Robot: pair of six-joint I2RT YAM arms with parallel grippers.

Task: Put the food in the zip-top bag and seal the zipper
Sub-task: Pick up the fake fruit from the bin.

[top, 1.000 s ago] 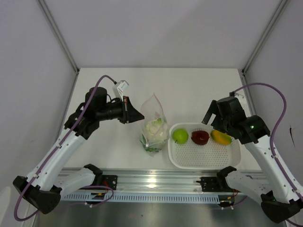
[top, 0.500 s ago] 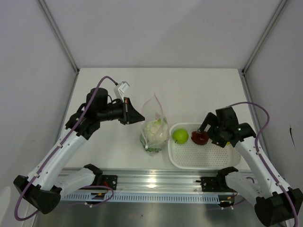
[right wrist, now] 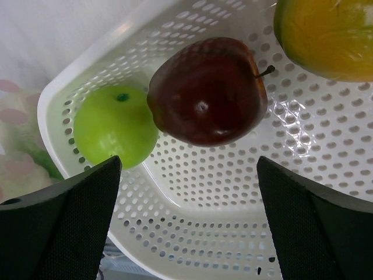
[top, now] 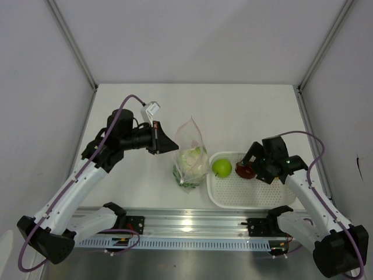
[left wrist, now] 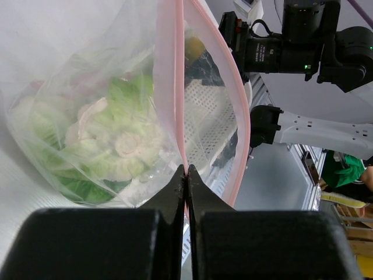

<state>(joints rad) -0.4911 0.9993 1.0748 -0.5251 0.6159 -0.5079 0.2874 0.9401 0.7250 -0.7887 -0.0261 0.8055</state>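
From above, the clear plastic zip-top bag with pink dots point(top: 189, 153) stands near the middle of the near edge of the white surface point(top: 233, 111). The left end effector point(left wrist: 186, 174) meets the bag's upper left side. Only the left wrist view shows the grip. The black fingers point(left wrist: 172, 192) are clenched on the narrow pink zipper strip point(left wrist: 169, 87). The other side of the strip curves away to the right, so the mouth gapes. Pale green and white leafy toy produce point(left wrist: 111, 146) lies inside, low in the bag.

The white perforated basket point(right wrist: 233, 233) sits just right of the bag, toward the near right corner. In the overhead view, the right arm covers part of the basket, and only two fruits show there. The right wrist view shows three. The glossy dark red apple point(right wrist: 207, 90) is at the centre. The round green apple point(right wrist: 113, 125) touches it on the bag side, and the yellow-orange fruit point(right wrist: 329, 35) lies at the far side. The right end effector point(right wrist: 187, 175) is released, spread wide above the basket floor beside the red apple, and grasps nothing.
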